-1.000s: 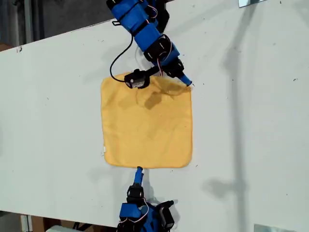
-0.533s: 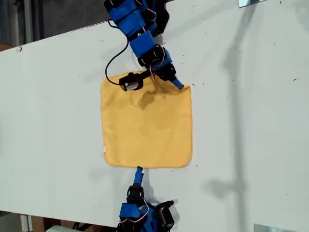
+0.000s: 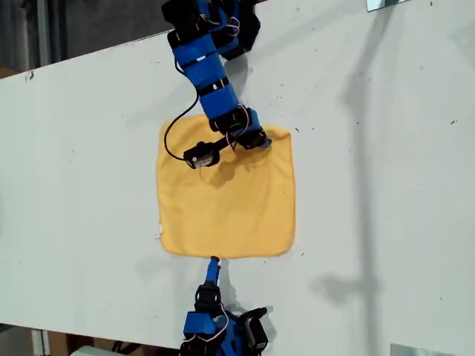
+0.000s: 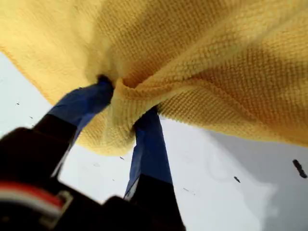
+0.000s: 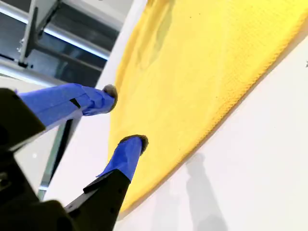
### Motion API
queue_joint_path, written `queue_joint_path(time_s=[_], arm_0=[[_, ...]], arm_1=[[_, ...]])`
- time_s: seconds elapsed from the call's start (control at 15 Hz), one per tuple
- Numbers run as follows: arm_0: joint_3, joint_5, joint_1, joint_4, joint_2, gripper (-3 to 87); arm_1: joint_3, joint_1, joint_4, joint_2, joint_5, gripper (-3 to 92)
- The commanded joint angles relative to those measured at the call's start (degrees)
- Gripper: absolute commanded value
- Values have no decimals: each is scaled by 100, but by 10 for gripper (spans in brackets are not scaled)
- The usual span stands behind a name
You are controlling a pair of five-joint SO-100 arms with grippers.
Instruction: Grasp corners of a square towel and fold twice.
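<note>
The yellow-orange square towel (image 3: 230, 204) lies flat on the white table (image 3: 82, 156) in the exterior view. My first gripper (image 3: 261, 141) reaches in from the far side. It is shut on a pinch of the towel's far edge, close to the far corner (image 3: 286, 137) on the exterior view's right. The first wrist view shows the blue fingers (image 4: 149, 139) of this gripper (image 4: 127, 94) clamped on bunched towel cloth (image 4: 216, 57), down at the table. My second gripper (image 3: 214, 261) sits just off the near edge. It stands open (image 5: 126, 116) beside the towel (image 5: 202, 72), holding nothing.
A black cable (image 3: 172, 126) loops from the first arm over the towel's far edge. A small white tag (image 3: 159, 231) sticks out of the towel's side at the exterior view's left. Metal pieces (image 3: 415, 350) lie at that view's right corners. The table's far edge (image 3: 89, 53) runs diagonally.
My first gripper has moved from the towel's far corner toward the exterior view's left and inward over the cloth, dragging the far edge with it. The second arm has not moved.
</note>
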Motion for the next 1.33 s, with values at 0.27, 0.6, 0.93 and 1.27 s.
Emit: queue_joint_path(time_s=[0.27, 0.6, 0.93, 1.27], arm_0=[[-2391, -1547, 1775, -1266, -4816, 102], [-9396, -2355, 3032, 703, -12586, 174], [-9220, -3384, 3454, 984, -12647, 190], [-9404, -3445, 3595, 888, -13034, 198]], arm_1=[[-88, 97, 334, 237, 62, 0], [431, -26, -202, 308, 132, 0], [563, -141, -431, 316, 167, 0], [580, -141, -448, 325, 167, 0]])
